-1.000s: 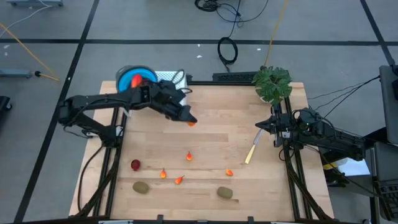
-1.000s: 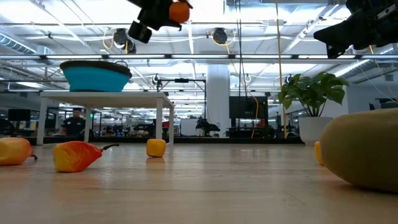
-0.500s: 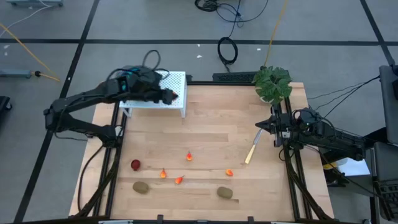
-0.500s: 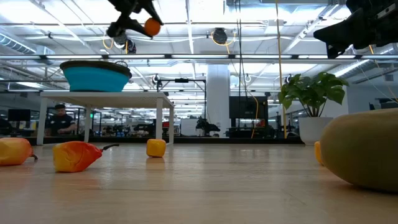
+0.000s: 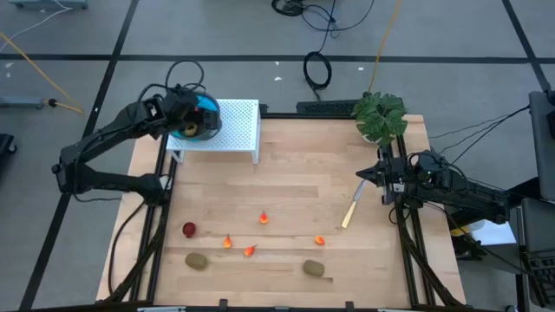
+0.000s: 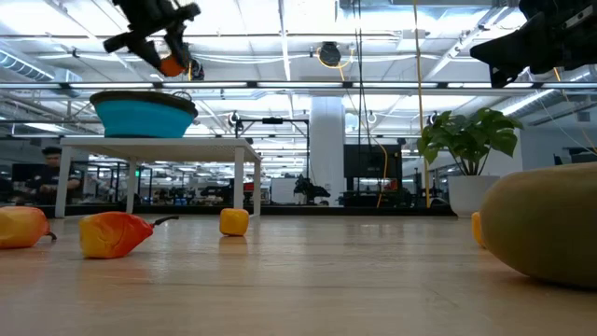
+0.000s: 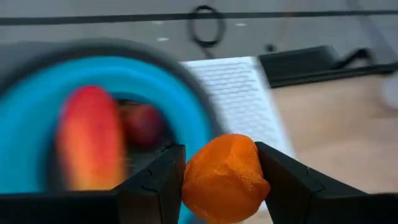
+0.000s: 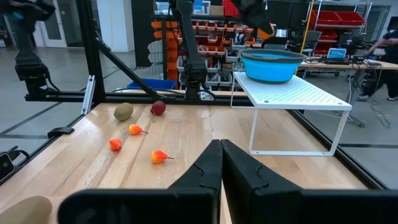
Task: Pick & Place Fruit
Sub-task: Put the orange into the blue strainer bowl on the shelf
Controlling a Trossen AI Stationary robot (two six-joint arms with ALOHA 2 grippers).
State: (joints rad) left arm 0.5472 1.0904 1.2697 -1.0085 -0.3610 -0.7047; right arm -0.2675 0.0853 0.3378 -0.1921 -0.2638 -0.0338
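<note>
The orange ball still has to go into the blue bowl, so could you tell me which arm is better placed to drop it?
The left. Its gripper already grips the orange ball above the blue bowl; the right gripper waits by the plant.

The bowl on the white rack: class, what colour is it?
The bowl is bright blue, turquoise-like; it shows best in the right wrist view.

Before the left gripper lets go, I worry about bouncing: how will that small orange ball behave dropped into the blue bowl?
The small orange ball is round, so it will likely roll. The blue bowl looks deep enough to contain it. The left gripper leaves it undented, so it is probably stiff and light.
</note>
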